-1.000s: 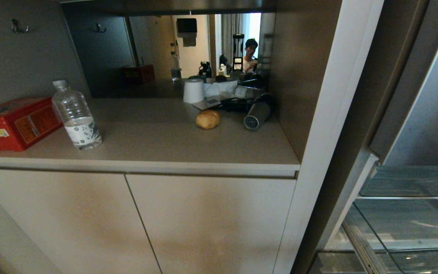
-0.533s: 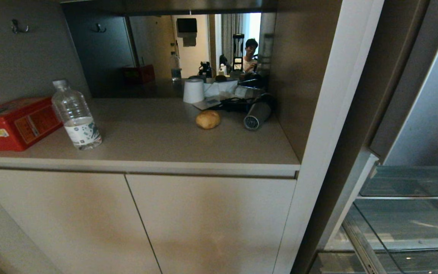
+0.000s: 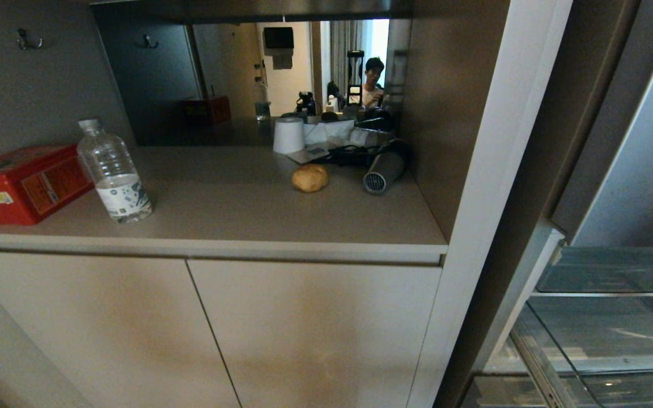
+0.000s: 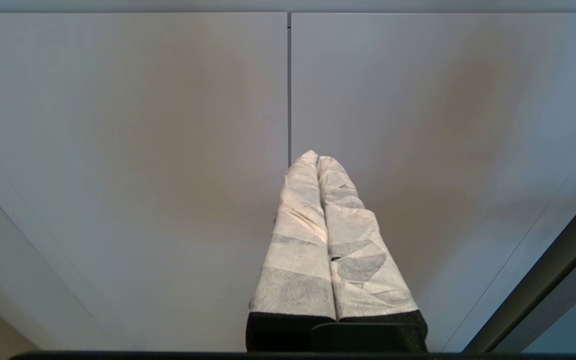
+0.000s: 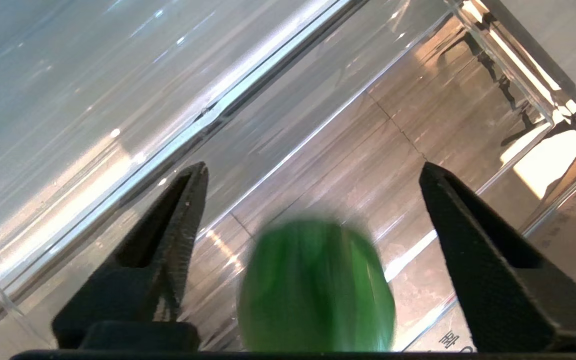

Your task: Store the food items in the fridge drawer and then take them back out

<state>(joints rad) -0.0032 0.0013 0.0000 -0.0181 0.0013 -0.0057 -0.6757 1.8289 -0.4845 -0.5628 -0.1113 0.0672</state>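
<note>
The right gripper [image 5: 313, 185] was spread wide over the fridge drawer [image 5: 118, 100], holding nothing. The bell pepper [image 5: 316, 287] was seen between its fingers, touched by neither. The fingers should be lifted straight up so the pepper is not bumped.

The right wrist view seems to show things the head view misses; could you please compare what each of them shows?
Only the right wrist view shows the right gripper open, its black fingers apart on either side of the blurred green bell pepper, neither touching it. Only the head view shows the potato, water bottle, red tin box and hair dryer on the countertop. Both show the transparent fridge drawer.
</note>
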